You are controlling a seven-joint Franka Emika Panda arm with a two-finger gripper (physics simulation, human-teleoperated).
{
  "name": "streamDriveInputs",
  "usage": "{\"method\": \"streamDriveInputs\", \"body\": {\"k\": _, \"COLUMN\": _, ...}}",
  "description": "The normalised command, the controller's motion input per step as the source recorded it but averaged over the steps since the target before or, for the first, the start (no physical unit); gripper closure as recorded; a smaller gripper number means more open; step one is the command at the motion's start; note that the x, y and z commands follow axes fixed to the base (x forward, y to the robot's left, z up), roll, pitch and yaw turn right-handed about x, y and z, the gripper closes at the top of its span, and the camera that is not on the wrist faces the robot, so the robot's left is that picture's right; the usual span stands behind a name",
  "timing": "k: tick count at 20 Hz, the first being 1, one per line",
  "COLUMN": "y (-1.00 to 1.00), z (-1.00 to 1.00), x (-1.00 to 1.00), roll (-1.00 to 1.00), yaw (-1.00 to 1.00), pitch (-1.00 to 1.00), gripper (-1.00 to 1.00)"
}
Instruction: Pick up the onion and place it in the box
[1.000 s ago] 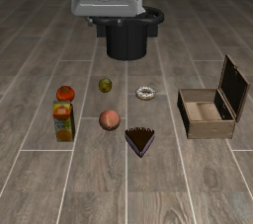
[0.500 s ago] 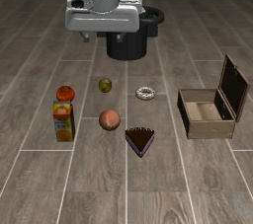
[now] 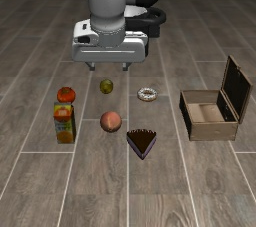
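The onion [image 3: 105, 85] is the pinkish-brown ball on the wooden floor, left of centre in the exterior view. My gripper [image 3: 109, 66] hangs above and well behind it, open, with its two dark fingers [image 3: 124, 64] spread wide and nothing between them. The wooden box [image 3: 209, 117] stands at the exterior view's right with its hinged lid raised, and its inside looks bare.
Close to the onion lie a small ringed donut [image 3: 148, 94], a small yellow-green ball [image 3: 110, 121], a chocolate cake slice [image 3: 141, 143], a red tomato [image 3: 66, 95] and an orange juice carton [image 3: 64, 123]. The robot's dark base [image 3: 132, 36] stands behind.
The gripper has come down and forward from near the base to above and well behind the onion. No object has moved.
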Motion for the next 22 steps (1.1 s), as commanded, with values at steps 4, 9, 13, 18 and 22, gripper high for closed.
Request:
{"method": "streamDriveInputs", "body": {"k": 4, "y": 0.00, "z": -1.00, "x": 0.00, "roll": 0.00, "yaw": 0.00, "pitch": 0.00, "gripper": -1.00}}
{"method": "streamDriveInputs", "body": {"k": 9, "y": 0.00, "z": -1.00, "x": 0.00, "roll": 0.00, "yaw": 0.00, "pitch": 0.00, "gripper": -1.00}}
{"method": "streamDriveInputs", "body": {"k": 13, "y": 0.00, "z": -1.00, "x": 0.00, "roll": 0.00, "yaw": 0.00, "pitch": 0.00, "gripper": -1.00}}
{"method": "streamDriveInputs", "body": {"k": 18, "y": 0.00, "z": -0.40, "x": -0.60, "roll": 0.00, "yaw": 0.00, "pitch": 0.00, "gripper": -1.00}}
{"method": "streamDriveInputs", "body": {"k": 22, "y": 0.00, "z": -0.75, "x": 0.00, "roll": 0.00, "yaw": 0.00, "pitch": 0.00, "gripper": 1.00}}
